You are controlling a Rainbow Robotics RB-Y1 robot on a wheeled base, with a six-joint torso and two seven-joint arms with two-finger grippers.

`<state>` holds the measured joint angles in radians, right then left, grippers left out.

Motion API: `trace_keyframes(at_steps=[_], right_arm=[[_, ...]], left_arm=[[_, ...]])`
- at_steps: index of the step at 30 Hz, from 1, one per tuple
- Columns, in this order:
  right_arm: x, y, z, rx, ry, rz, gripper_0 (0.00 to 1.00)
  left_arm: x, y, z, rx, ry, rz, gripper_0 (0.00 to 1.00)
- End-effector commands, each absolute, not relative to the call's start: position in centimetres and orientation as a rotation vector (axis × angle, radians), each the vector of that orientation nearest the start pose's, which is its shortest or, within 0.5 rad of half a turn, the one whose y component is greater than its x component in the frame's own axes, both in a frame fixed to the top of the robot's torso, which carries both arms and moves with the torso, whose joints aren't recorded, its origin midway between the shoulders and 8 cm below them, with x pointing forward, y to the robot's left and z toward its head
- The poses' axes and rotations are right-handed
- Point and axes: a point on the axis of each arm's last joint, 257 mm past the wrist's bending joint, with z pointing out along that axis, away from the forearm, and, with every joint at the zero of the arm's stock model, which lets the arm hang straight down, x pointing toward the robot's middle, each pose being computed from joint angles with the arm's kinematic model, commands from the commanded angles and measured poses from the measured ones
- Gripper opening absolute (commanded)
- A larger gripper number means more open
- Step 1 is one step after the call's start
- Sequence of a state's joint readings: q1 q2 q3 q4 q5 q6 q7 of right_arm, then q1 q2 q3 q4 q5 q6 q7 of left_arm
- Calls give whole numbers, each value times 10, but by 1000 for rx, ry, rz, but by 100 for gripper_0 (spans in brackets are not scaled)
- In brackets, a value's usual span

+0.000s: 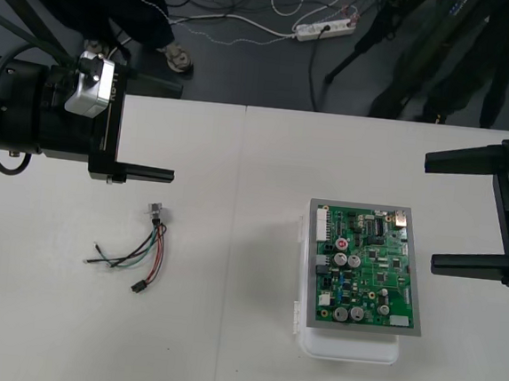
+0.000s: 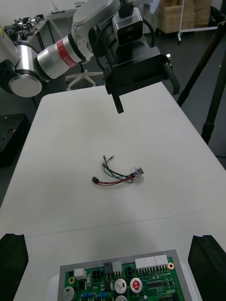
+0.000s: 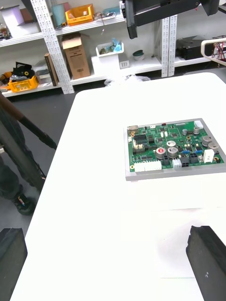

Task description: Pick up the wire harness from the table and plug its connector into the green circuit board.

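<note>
The wire harness (image 1: 138,252) lies loose on the table's left half, its metal socket (image 1: 155,210) toward the far side and its small black plug (image 1: 137,287) nearer me. My left gripper (image 1: 172,130) hovers open just beyond it, nothing between its fingers. The green circuit board (image 1: 364,267) rests on its white base (image 1: 348,346) right of centre. My right gripper (image 1: 431,210) stands open at the table's right edge, beside the board. From the right wrist view, the harness (image 2: 115,176) lies between the board (image 2: 127,282) and the left gripper (image 2: 146,94).
A seam (image 1: 232,242) runs down the table's middle between harness and board. Beyond the far edge, a power strip (image 1: 325,29), cables and tripod legs (image 1: 375,41) sit on the dark floor. The left wrist view shows the board (image 3: 172,148) with open table around it.
</note>
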<state>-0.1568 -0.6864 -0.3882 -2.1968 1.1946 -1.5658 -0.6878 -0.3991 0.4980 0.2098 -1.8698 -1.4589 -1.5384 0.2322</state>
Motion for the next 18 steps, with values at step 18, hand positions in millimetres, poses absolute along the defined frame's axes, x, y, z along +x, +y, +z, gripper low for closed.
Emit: trace_keyframes(at_steps=[18], right_arm=[[289, -140, -40, -1394, 1409, 850, 100]], left_arm=[[389, 101, -34, 1595, 1090, -529, 100]])
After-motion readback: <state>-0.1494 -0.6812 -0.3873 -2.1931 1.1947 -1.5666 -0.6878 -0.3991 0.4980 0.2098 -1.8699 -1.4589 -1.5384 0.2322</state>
